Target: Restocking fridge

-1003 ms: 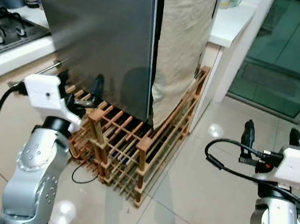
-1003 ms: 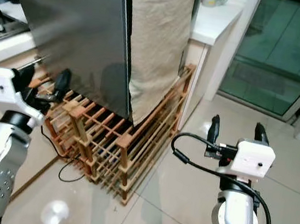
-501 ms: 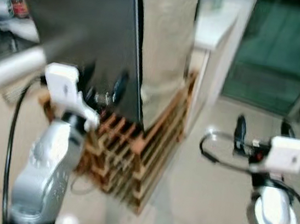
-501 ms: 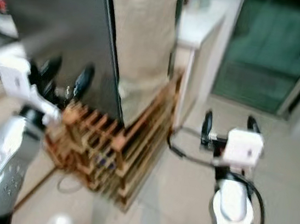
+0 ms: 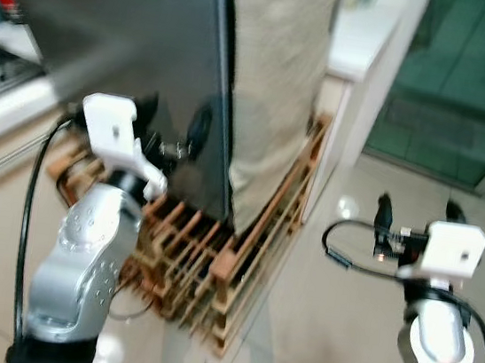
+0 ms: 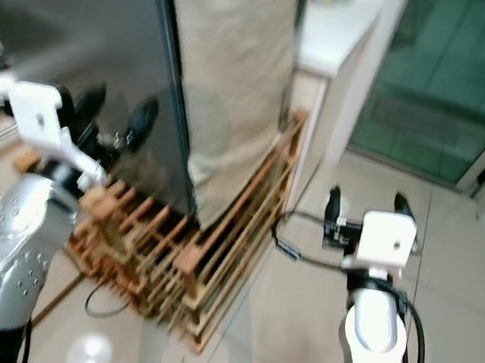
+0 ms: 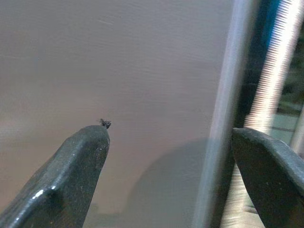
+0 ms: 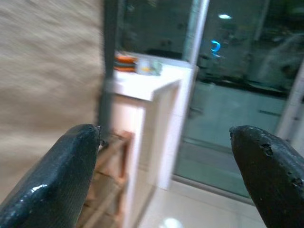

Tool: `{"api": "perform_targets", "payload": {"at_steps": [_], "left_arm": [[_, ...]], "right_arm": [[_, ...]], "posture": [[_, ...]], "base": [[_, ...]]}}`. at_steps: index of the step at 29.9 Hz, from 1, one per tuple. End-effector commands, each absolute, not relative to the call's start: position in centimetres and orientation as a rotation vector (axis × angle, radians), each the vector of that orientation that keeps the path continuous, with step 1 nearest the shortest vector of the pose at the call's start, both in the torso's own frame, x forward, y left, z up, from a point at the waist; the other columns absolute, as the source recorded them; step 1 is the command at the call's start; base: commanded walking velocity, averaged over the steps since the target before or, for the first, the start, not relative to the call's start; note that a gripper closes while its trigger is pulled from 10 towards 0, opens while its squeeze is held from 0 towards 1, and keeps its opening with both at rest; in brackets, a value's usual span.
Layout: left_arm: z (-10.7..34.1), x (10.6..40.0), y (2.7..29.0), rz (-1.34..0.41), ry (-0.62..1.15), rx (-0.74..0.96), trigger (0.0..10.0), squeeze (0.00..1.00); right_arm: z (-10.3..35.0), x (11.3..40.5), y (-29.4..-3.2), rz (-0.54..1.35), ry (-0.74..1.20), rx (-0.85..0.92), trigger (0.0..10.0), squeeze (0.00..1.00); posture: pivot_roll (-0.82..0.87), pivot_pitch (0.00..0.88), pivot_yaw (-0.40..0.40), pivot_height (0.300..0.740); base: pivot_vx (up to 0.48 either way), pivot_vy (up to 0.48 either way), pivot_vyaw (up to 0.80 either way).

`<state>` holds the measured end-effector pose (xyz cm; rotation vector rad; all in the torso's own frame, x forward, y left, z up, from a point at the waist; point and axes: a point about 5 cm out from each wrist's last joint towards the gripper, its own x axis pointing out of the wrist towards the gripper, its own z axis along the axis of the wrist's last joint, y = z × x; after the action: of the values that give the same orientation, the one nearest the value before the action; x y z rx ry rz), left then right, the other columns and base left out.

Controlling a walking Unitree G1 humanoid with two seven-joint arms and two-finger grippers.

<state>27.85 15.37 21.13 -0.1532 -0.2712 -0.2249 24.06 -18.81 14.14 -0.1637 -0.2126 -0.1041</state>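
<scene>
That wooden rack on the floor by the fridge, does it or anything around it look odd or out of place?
Yes. The wooden rack sits pushed under the dark fridge door, with a beige cloth draped down into it beside the door and a black cable looped on the tiles. Nothing looks spilled or broken.

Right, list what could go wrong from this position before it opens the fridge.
1. The left pincer is open, close against the dark fridge door and just beside its edge; pressing on could scrape the finish or slip off the edge.
2. The wooden rack stands on the floor at the fridge's foot, right before the robot; a step forward could knock it.
3. A loose cable loops out by the right pincer; it might snag.
</scene>
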Motion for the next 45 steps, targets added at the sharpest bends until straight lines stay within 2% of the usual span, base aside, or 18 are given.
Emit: {"api": "perform_targets", "payload": {"at_steps": [1, 5, 12, 17, 25, 31, 37, 45], "left_arm": [[21.4, 28.2, 15.9, -0.223, -0.272, -0.155, 10.0, 0.00], [21.9, 29.0, 16.4, -0.232, -0.278, -0.140, 10.0, 0.00], [21.3, 28.8, 15.2, -0.283, -0.246, -0.151, 10.0, 0.00], [21.1, 29.1, 15.2, -0.266, -0.231, -0.142, 10.0, 0.00], [21.1, 29.4, 16.1, -0.184, -0.229, -0.192, 10.0, 0.00], [19.6, 27.2, 17.0, -0.200, -0.199, -0.179, 10.0, 0.00], [19.1, 26.4, 16.4, -0.241, -0.184, -0.187, 10.0, 0.00], [19.3, 27.3, 15.6, -0.247, -0.184, -0.224, 10.0, 0.00]], "right_arm": [[14.4, 24.2, -18.6, -0.092, -0.221, -0.162, 10.0, 0.00], [14.3, 24.5, -18.3, -0.081, -0.214, -0.164, 10.0, 0.00], [14.0, 24.7, -18.3, -0.071, -0.204, -0.173, 10.0, 0.00], [14.0, 24.8, -18.3, -0.054, -0.207, -0.179, 10.0, 0.00], [14.0, 25.0, -18.3, -0.038, -0.206, -0.199, 10.0, 0.00], [13.8, 24.9, -18.5, -0.038, -0.197, -0.208, 10.0, 0.00], [13.3, 24.8, -18.6, -0.030, -0.176, -0.215, 10.0, 0.00], [13.2, 25.0, -18.4, -0.022, -0.176, -0.216, 10.0, 0.00]], "posture": [[-0.11, 0.000, 0.073, 0.740], [-0.11, 0.000, 0.084, 0.740], [-0.11, 0.000, 0.082, 0.740], [-0.12, 0.000, 0.078, 0.740], [-0.13, 0.000, 0.077, 0.740], [-0.13, 0.000, 0.077, 0.740], [-0.11, 0.000, 0.063, 0.740], [-0.11, 0.000, 0.065, 0.740]], "base": [[0.000, 0.000, 0.00], [0.000, 0.000, -0.36], [0.000, 0.000, -0.76], [0.000, 0.000, -0.57], [0.000, 0.000, 0.00], [0.000, 0.000, 0.00], [0.000, 0.000, 0.00], [0.000, 0.000, 0.00]]}}
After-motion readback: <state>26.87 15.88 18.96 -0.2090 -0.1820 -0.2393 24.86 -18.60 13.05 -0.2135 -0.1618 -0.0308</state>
